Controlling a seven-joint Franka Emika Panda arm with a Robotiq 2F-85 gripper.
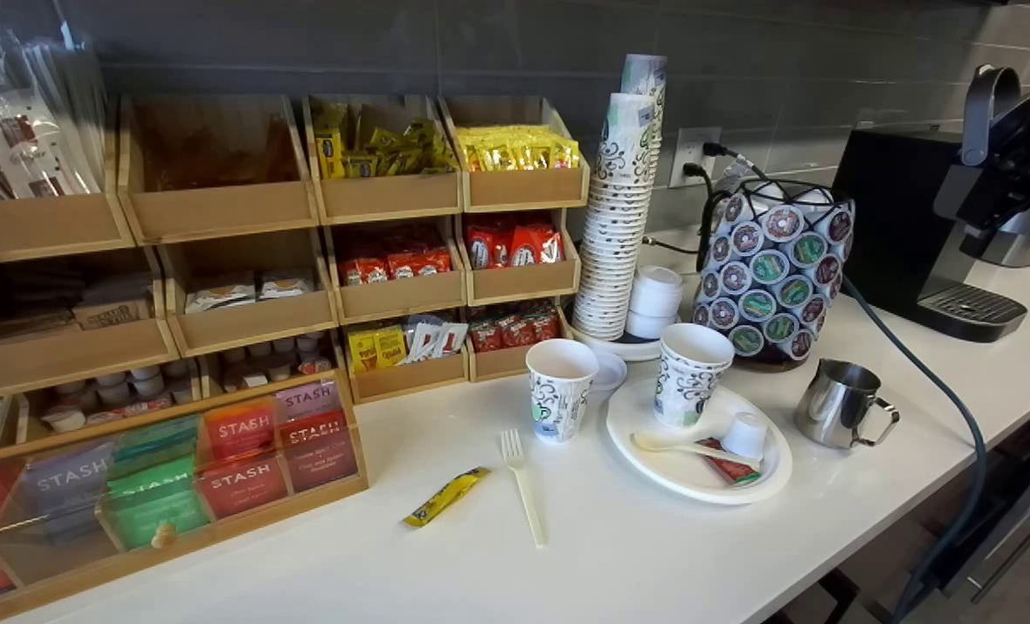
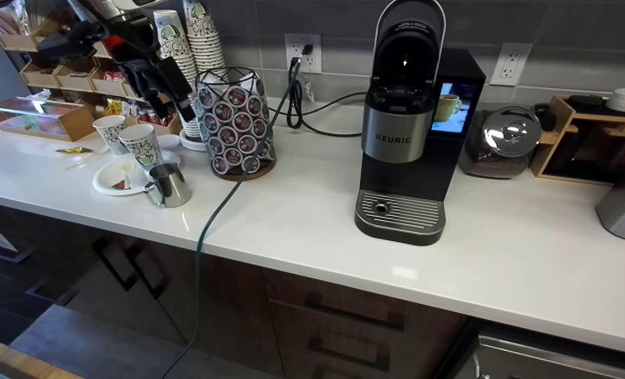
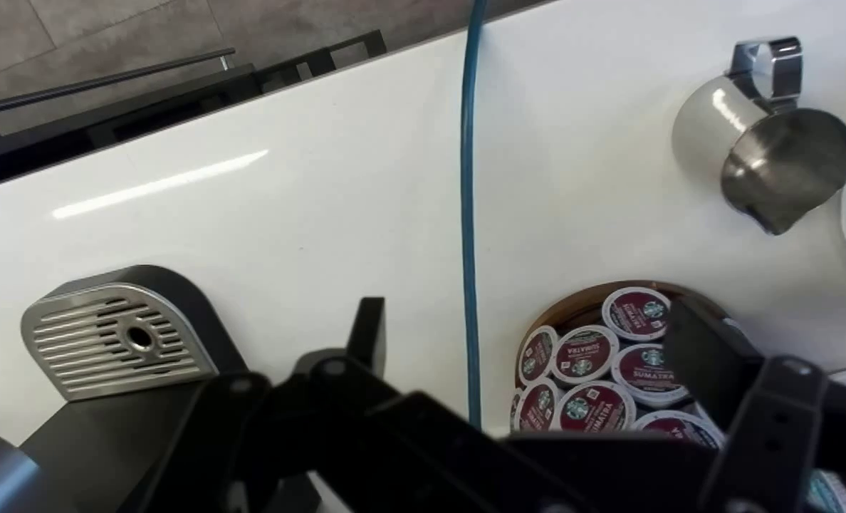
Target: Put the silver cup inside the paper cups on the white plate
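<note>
Your silver cup (image 1: 834,407) stands upright on the counter (image 1: 654,563), just beside the white plate (image 1: 654,471), which the wrist view cuts off at its right edge. On it the paper cups (image 1: 688,394) sit nested, the inner one hidden below its top. Your gripper (image 3: 526,342), fingers (image 3: 369,331) spread wide, partly hides a tall stack of cups (image 2: 177,45) in an exterior view, whose top edge crops your arm (image 2: 133,5).

A shiny silver metal cup (image 1: 834,407) with a side handle and a pouring lip opposite it is standing upright just beside a round white plate (image 1: 678,482). Tapered white paper cups (image 1: 690,378) with a black-and-green printed pattern are standing upright on the plate near its rim, nested together, mouths facing up. The plate is lying flat beneath them.
</note>
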